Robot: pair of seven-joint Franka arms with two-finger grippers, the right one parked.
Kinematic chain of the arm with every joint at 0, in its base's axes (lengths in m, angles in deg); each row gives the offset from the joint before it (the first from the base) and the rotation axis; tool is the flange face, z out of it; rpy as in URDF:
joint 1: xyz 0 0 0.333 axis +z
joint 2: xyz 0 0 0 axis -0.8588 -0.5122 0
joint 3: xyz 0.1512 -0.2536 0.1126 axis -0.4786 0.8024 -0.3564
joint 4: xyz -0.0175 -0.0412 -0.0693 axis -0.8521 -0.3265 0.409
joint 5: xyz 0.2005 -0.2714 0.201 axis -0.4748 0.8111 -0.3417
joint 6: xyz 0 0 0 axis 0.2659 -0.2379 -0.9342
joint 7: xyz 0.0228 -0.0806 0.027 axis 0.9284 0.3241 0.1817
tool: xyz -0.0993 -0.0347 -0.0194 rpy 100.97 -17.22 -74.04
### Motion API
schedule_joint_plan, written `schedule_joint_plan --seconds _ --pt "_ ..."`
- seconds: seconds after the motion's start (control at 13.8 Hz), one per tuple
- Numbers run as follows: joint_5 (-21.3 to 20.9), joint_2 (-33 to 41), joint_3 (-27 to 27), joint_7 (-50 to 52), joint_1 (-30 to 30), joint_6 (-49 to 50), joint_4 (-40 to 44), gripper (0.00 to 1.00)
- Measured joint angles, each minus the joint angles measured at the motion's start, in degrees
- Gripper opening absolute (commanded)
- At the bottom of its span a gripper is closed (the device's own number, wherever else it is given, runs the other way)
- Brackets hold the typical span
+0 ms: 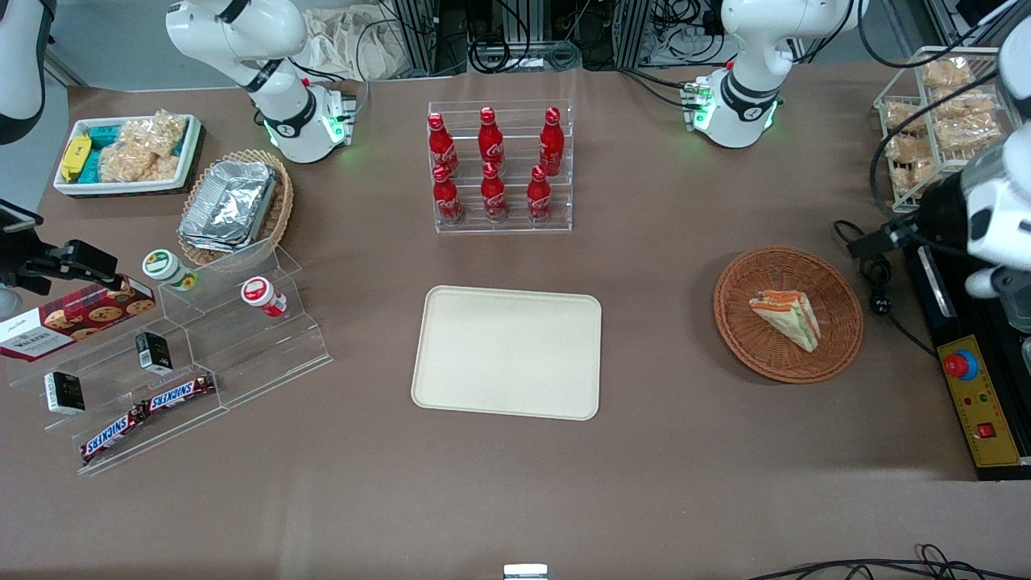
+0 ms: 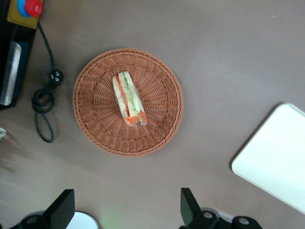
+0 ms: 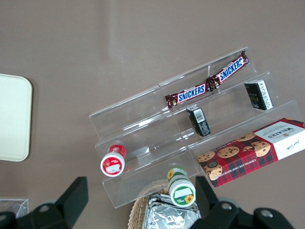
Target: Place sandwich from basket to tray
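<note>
The sandwich [image 1: 785,316], a pale wedge with orange and green layers, lies in the reddish-brown wicker basket [image 1: 749,338] toward the working arm's end of the table. The cream tray [image 1: 507,352] lies flat at mid-table and holds nothing. My left gripper [image 1: 870,240] hangs high above the table beside the basket, at the working arm's end. In the left wrist view the gripper [image 2: 126,195] is open and empty, with the sandwich [image 2: 128,99], the basket [image 2: 95,114] and a corner of the tray [image 2: 281,157] below it.
A clear rack of red cola bottles [image 1: 499,165] stands farther from the front camera than the tray. A control box with a red stop button [image 1: 979,399] and a black cable [image 1: 878,282] lie beside the basket. Clear step shelves with snacks [image 1: 161,354] stand toward the parked arm's end.
</note>
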Motion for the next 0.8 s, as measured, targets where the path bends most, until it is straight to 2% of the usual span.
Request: schedule_joint_plan --seconds 0.44,0.73,0.8 --pt "0.0 -2.7 -0.6 8.0 0.3 -27.3 -22.5 1.00" --pt "0.0 -10.1 -0.8 13.5 0.5 -40.8 -28.6 1.00" --pt "0.0 -12.0 -0.9 14.0 0.5 -42.3 -28.8 0.85"
